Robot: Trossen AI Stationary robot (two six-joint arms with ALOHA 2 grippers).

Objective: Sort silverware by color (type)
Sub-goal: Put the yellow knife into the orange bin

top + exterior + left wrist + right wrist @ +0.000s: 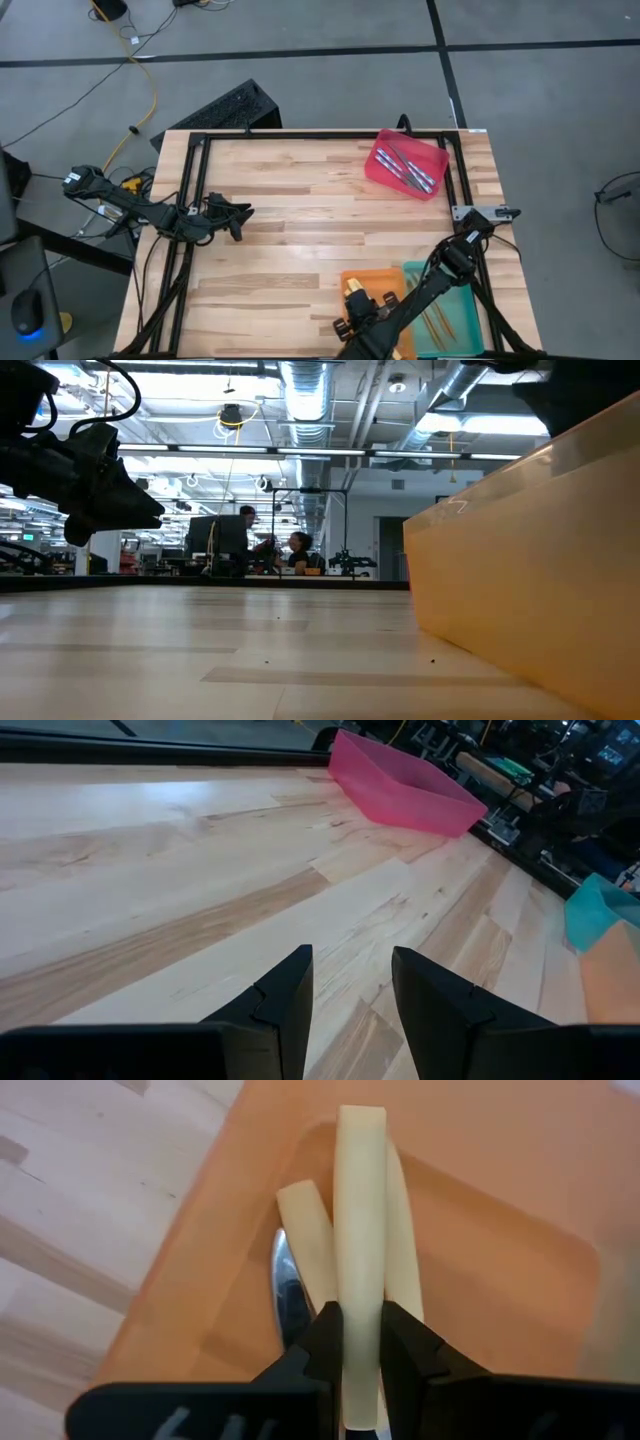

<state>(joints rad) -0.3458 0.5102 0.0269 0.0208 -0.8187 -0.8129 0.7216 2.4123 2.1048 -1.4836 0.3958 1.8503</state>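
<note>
Nearest edge of the table (300,230): right gripper (360,1342) is sitting over the orange tray (500,1200), fingers clamped on a yellow-handled utensil (361,1220). Handle is running straight out between the fingers, over the tray floor. Under it, more yellow handles (306,1230) and one silver end (286,1285) are lying in the tray; can't count them, the held piece and the fingers are covering most of the pile. Can't tell what type of utensil is being held, its working end is cut off behind the gripper.

From above, the right arm is blocking most of the orange tray, only the far part showing. Teal tray (458,310) is just beside it, touching or nearly, with thin tan wooden pieces (440,322) inside, partly cut off at the frame edge.

Table-level camera is filled on the right side by the orange tray's wall (540,550); nothing inside is visible from there.

Mid table, left side: left gripper (352,995) is hovering low over bare wood, fingers apart, holding nothing, touching nothing.

Far right corner: red tray (408,165) is holding several silver utensils with light-blue handles (412,170), lying roughly parallel; exact count is hard to make out.

Background: people are sitting at desks, too far off for detail.
</note>
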